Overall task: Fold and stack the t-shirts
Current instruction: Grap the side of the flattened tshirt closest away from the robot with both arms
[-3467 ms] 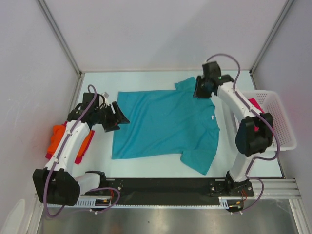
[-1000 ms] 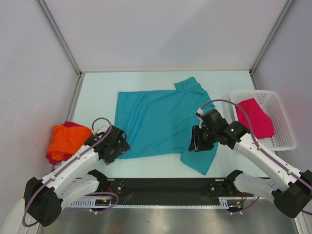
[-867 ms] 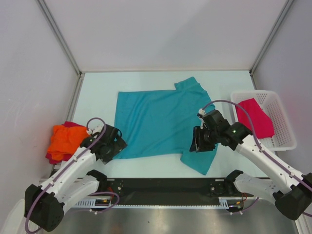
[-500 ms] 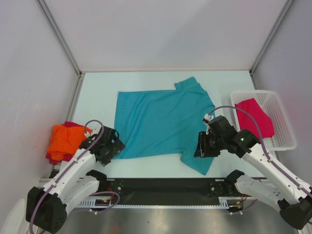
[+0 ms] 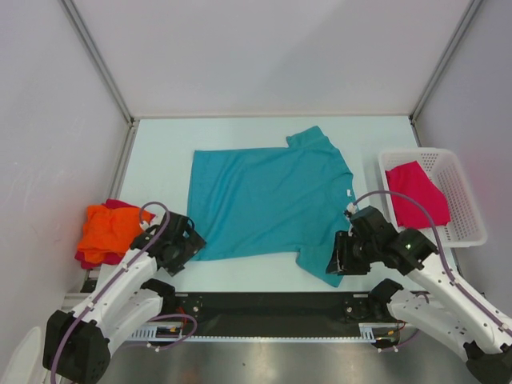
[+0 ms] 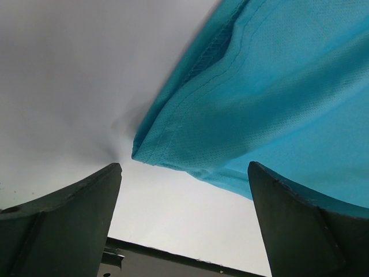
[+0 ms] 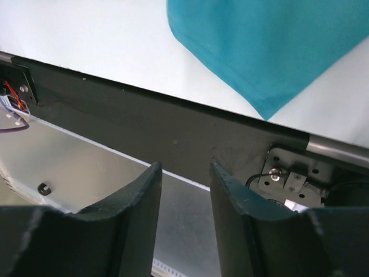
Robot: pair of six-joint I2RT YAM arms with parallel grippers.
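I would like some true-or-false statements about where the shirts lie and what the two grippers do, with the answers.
1. The teal t-shirt lies spread flat on the table. True.
2. The magenta-pink t-shirt lies on the table beside the basket. False: it lies inside the white basket.
3. The left gripper is open at a hem corner of the teal t-shirt. True.
4. The right gripper grips a sleeve. False: nothing is between its fingers.
5. The orange t-shirt covers the teal one. False: it lies apart, at the left, on a dark red t-shirt.

Right claw (image 5: 336, 263) moved to near sleeve (image 5: 316, 261), left claw (image 5: 190, 242) to hem (image 5: 232, 251)
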